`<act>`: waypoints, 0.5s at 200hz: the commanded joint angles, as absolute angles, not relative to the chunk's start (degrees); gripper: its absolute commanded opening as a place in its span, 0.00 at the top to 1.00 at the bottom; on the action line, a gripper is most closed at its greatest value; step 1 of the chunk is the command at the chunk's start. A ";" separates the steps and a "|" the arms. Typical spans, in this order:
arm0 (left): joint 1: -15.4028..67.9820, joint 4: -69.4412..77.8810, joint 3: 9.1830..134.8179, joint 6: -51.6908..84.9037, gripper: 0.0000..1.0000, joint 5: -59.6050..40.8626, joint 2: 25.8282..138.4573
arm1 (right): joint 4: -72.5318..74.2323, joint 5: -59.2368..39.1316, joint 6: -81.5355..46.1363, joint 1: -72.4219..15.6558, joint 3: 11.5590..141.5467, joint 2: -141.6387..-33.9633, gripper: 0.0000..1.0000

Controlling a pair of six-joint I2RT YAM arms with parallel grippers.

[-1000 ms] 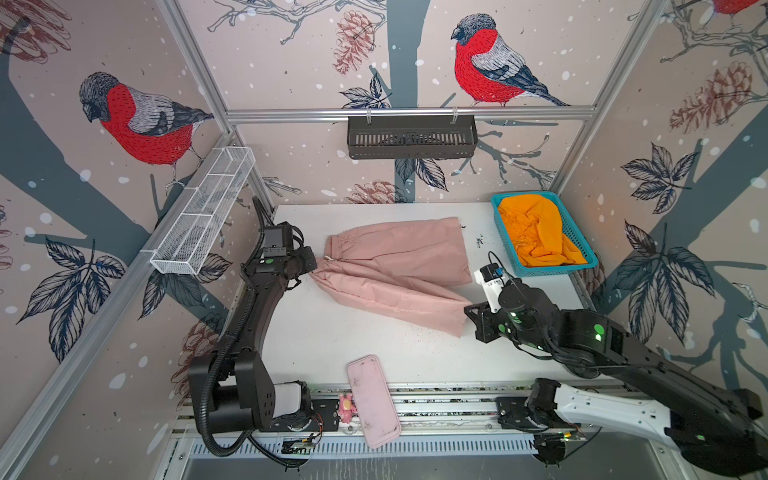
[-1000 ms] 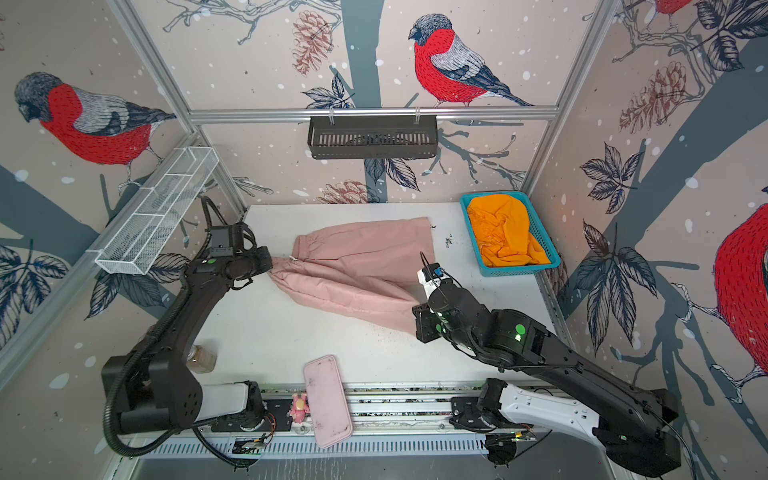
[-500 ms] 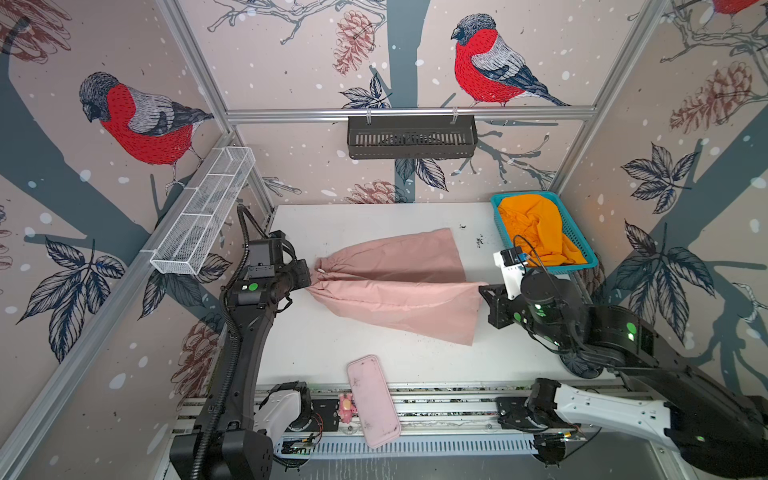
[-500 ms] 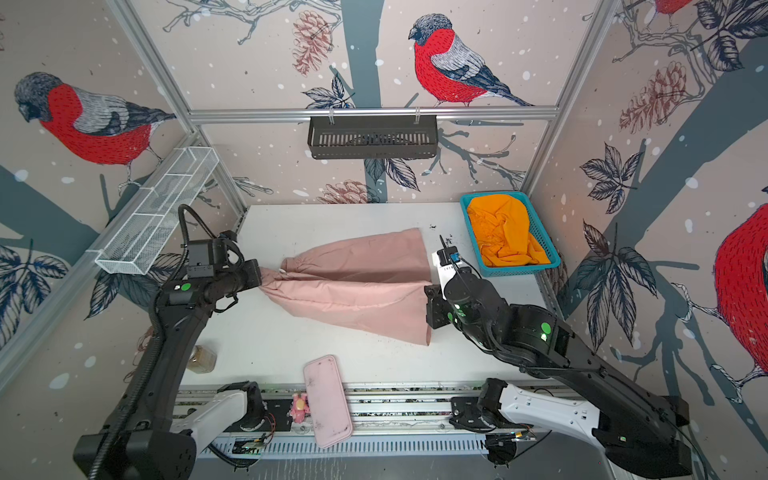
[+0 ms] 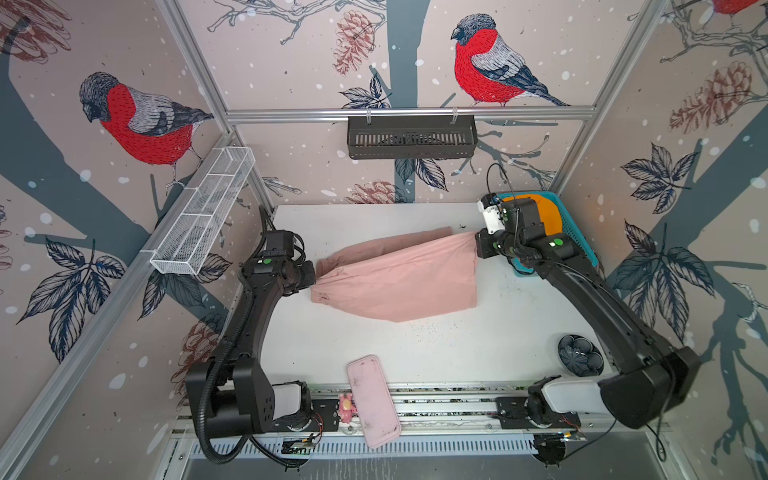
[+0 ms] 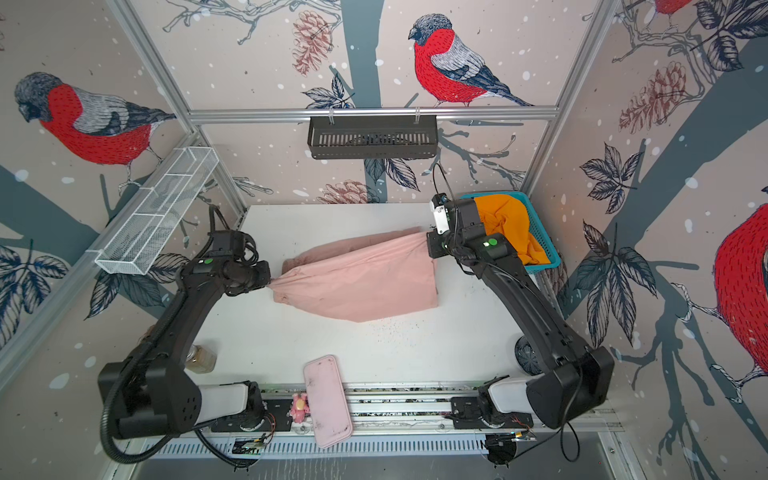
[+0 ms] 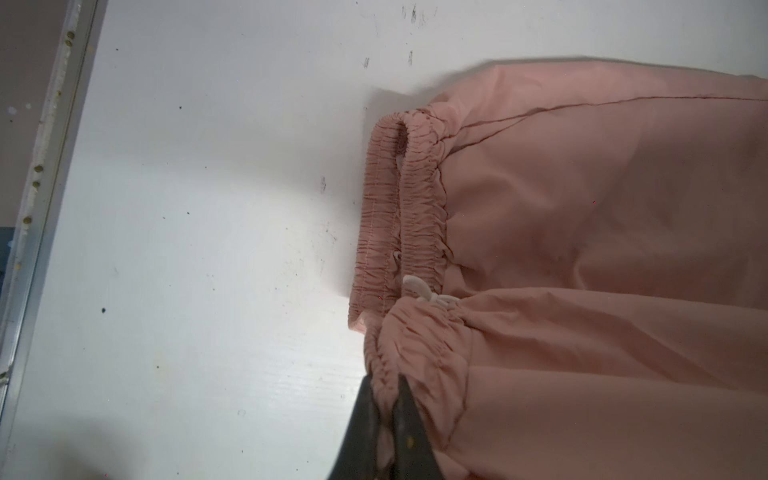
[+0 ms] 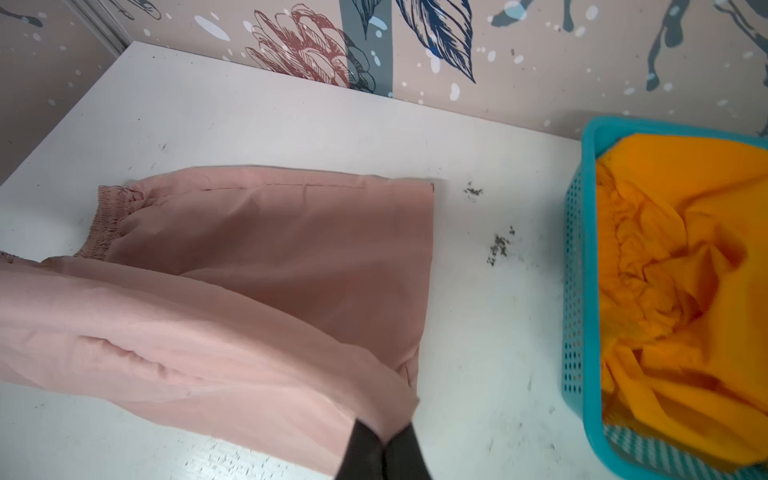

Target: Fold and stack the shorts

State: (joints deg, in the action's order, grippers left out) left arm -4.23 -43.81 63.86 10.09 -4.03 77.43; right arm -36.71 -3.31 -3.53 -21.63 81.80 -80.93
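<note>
The dusty pink shorts (image 5: 399, 274) (image 6: 361, 278) are stretched between my two grippers over the white table (image 5: 436, 353). My left gripper (image 5: 312, 276) (image 6: 270, 279) (image 7: 384, 382) is shut on their gathered elastic waist (image 7: 415, 199), near the white drawstring (image 7: 419, 289). My right gripper (image 5: 478, 249) (image 6: 430, 245) (image 8: 384, 436) is shut on a hem corner of one leg, raised over the other leg, which lies flat (image 8: 291, 224). The orange shorts (image 5: 548, 216) (image 6: 507, 224) (image 8: 685, 291) lie crumpled in the teal basket (image 5: 582, 245) (image 8: 575, 291), partly hidden behind the right arm.
A rigid pink tray (image 5: 372, 399) overhangs the front edge beside a small pink figure (image 5: 347, 405). A dark dish (image 5: 579, 355) sits front right; a jar (image 6: 201, 357) stands front left. A black basket (image 5: 411, 137) and a white wire shelf (image 5: 203, 216) hang on the walls.
The right gripper has carried the held leg hem to the back right, next to the basket. The left gripper has kept hold of the waist. The shorts are now taut, one leg over the other.
</note>
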 commanded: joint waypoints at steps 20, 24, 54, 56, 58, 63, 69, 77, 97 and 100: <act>-4.35 -46.15 67.67 9.05 1.00 0.44 83.23 | -36.89 -7.64 2.85 -19.51 88.45 -89.02 0.99; -4.33 -45.73 67.64 9.07 1.00 -0.03 83.01 | -37.55 -7.72 2.75 -19.51 88.89 -89.34 0.99; -4.32 -45.19 67.33 8.67 1.00 -4.11 78.94 | -38.16 -7.75 0.73 -20.41 85.77 -84.74 0.99; -4.31 -45.33 67.26 8.58 1.00 -4.37 78.58 | -38.08 -7.67 0.53 -20.59 85.45 -84.11 0.99; -4.33 -45.35 67.26 8.56 1.00 -4.56 78.16 | -38.06 -7.59 0.46 -20.68 84.95 -83.47 0.99; -4.35 -45.71 67.08 8.45 1.00 -4.93 77.06 | -38.06 -7.57 0.08 -21.09 83.71 -81.85 0.99; -4.33 -46.10 66.90 8.42 1.00 -5.21 75.67 | -37.93 -7.74 -0.27 -21.60 82.31 -79.74 0.99; -4.37 -46.31 66.27 8.24 1.00 -5.67 73.57 | -37.31 -7.53 -0.88 -22.31 80.01 -76.57 0.99; -4.35 -47.13 64.43 7.79 1.00 -6.65 68.20 | -36.94 -5.45 -3.29 -24.00 75.29 -68.02 0.99; -4.36 -47.32 64.18 7.74 1.00 -6.76 67.41 | -37.17 -5.14 -3.66 -24.25 74.78 -66.87 0.99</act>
State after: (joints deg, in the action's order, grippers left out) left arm -4.32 -44.40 65.54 8.99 -4.75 72.34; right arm -37.50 -7.38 -0.21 -22.87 78.19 -73.97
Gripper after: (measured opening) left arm 0.084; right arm 0.048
